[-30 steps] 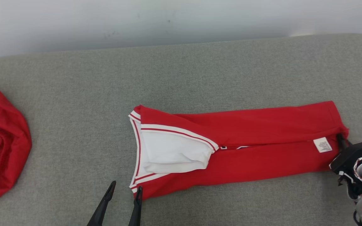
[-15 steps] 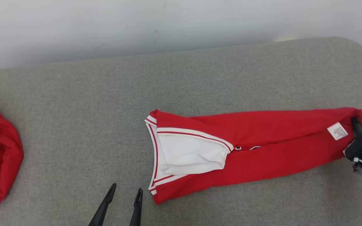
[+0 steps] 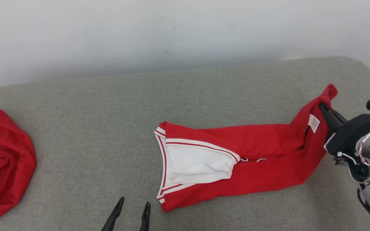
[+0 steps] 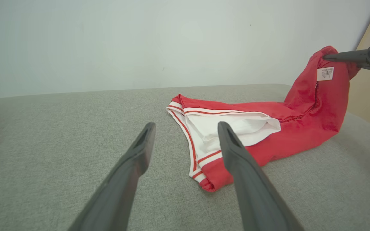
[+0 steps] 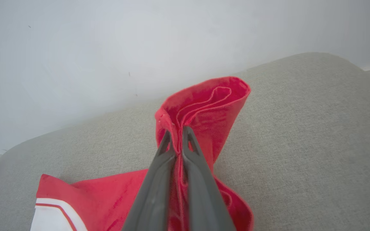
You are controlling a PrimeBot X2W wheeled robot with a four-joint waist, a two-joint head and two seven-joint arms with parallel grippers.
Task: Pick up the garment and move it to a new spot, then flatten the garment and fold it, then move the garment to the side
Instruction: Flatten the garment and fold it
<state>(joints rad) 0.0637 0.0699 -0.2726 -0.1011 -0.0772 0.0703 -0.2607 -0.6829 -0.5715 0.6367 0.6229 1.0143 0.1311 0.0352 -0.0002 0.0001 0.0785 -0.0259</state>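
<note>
while its two long dark fingers stand wide apart with nothing between them, the left gripper (image 3: 134, 201) hangs low over the grey fabric-covered surface (image 3: 204, 93) at the near edge. it is just beside the striped end of the long red folded garment with white-and-red banded trim (image 3: 262, 160), close to it but apart. that garment lies across the middle of the surface, with its white inner panel showing at the end toward the robot's left. farther toward the robot's right the cloth rises off the surface. there the right gripper (image 3: 323, 107) has its fingers pinched tight on the red hem and holds that end in the air, and a small white printed label (image 3: 313, 123) hangs just below the grip. well apart at the left edge sits a crumpled red cloth with white patches (image 3: 5, 160). a plain white wall (image 3: 172, 32) stands behind.
</note>
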